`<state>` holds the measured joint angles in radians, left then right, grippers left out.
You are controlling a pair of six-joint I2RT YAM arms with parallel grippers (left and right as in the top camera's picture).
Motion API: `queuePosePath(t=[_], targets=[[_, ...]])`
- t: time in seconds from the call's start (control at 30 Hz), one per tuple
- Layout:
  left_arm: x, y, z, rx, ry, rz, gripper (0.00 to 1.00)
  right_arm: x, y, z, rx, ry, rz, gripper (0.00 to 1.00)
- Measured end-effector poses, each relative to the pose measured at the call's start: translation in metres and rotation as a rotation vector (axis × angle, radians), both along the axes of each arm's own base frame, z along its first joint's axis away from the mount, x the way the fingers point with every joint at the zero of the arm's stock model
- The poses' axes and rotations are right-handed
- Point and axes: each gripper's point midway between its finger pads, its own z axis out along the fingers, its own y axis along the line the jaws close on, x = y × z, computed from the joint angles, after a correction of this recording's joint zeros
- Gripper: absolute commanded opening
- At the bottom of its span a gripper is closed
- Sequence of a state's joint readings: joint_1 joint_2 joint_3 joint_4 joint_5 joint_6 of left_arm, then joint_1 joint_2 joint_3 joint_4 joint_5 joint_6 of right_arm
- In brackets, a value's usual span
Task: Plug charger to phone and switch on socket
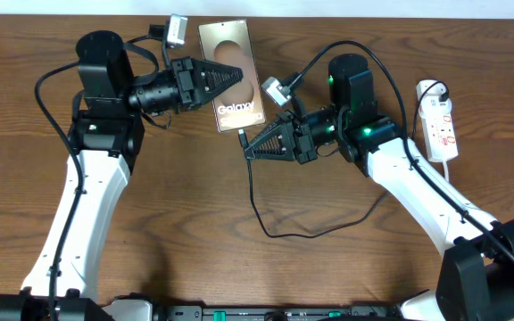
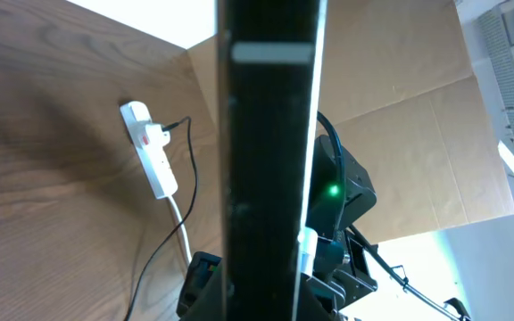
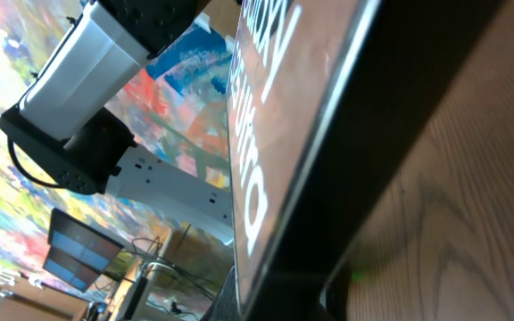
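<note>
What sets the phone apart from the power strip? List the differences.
1. The phone is bronze with white lettering; the power strip is white with red marks.
2. The left gripper clamps the phone; no gripper touches the power strip.
3. The phone is held high above the table; the power strip lies at the right edge.
Both are long rectangles.

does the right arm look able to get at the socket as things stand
Probably yes: the power strip lies uncovered on that arm's side. But the right tool is shut on the charger at the phone, so it would need to let go first.
</note>
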<state>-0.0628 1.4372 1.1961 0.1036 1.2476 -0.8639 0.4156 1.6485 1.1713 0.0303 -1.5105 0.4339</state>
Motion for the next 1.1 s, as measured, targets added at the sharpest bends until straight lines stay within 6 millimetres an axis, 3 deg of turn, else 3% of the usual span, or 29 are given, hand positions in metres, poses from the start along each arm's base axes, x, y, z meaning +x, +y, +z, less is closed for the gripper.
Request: queuePosePath(t=[1.1], targets=[[0.007,0.003,-0.001,0.029,-0.059,0.038,0.08,0.014,-0.006,-0.002,-0.027,0.034,-0.062,0.01]])
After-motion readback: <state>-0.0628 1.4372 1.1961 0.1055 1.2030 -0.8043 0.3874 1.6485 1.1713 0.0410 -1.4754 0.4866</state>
